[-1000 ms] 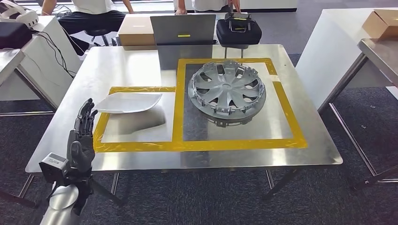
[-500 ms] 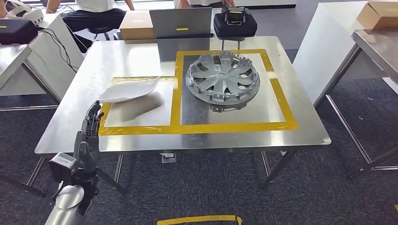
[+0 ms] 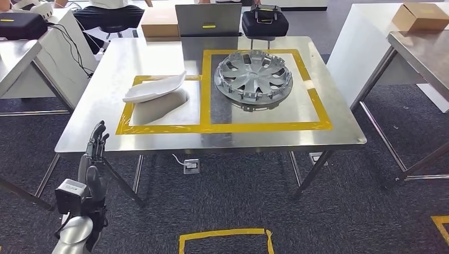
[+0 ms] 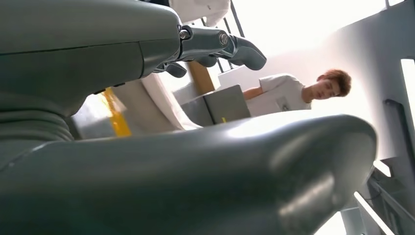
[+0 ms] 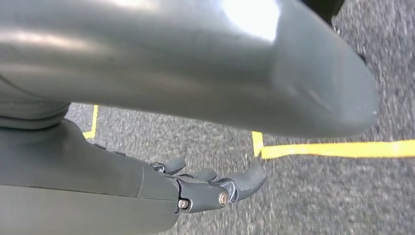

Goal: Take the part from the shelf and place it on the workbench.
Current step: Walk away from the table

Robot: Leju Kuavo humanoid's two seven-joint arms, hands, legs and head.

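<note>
Left hand (image 3: 93, 159) spread, empty (below table edge); white part (image 3: 154, 89) lies lengthwise across the workbench (image 3: 159, 138).

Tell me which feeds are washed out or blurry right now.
Head view: sharp, mild glare on the steel table. Left wrist view: background blown out white behind the person, left hand soft up close. Right wrist view: carpet blurred, highlight on the right hand.

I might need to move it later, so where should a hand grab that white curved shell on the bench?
Probably by the white shell's raised long edge on the robot's side, coming in from the front-left. It lies tilted inside the left yellow-taped box, leaving room for fingers under that edge. The wheel cover sits clear of its right side.
</note>
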